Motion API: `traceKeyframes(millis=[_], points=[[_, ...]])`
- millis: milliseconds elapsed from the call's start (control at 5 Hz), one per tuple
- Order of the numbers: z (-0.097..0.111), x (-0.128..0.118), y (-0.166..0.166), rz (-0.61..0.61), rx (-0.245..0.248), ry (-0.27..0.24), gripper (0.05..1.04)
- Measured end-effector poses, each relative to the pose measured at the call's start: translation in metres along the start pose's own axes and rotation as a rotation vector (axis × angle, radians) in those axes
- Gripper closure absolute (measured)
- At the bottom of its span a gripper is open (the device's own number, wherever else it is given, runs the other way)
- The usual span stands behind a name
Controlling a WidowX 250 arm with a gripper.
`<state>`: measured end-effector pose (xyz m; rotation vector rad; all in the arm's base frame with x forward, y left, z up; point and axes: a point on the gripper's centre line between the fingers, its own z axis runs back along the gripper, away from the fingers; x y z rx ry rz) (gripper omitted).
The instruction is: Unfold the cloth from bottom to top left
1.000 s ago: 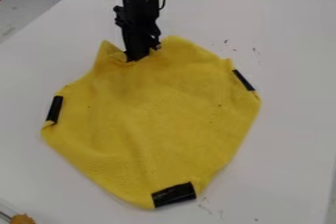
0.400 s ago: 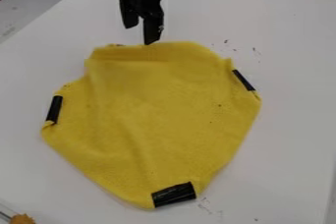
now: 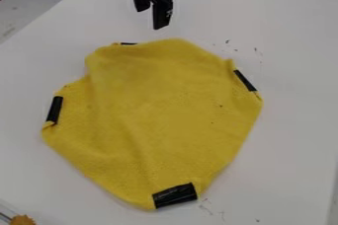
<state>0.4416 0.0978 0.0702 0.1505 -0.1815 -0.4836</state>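
Your gripper (image 3: 150, 18) has drawn up and away from the cloth (image 3: 158, 115) since the earlier frame, when one finger met its top edge. That edge has changed shape, and a black strip (image 3: 128, 44) now shows there.

You have the jaws apart with nothing between them, hanging near the view's top edge, just beyond the cloth.

The yellow cloth lies spread over the middle of the white table (image 3: 297, 145), its outline uneven, with soft creases. You can see more black patches on it: one at the left edge (image 3: 55, 109), one at the right (image 3: 245, 80), and a wider one at the bottom (image 3: 175, 196). An orange-brown thing (image 3: 22, 220) sits at the view's lower left corner.
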Motion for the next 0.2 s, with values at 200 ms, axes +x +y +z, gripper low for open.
traceKeyframes(millis=[200], points=[[-0.0062,-0.0094,-0.0125,0.116,-0.060,0.048,0.077]])
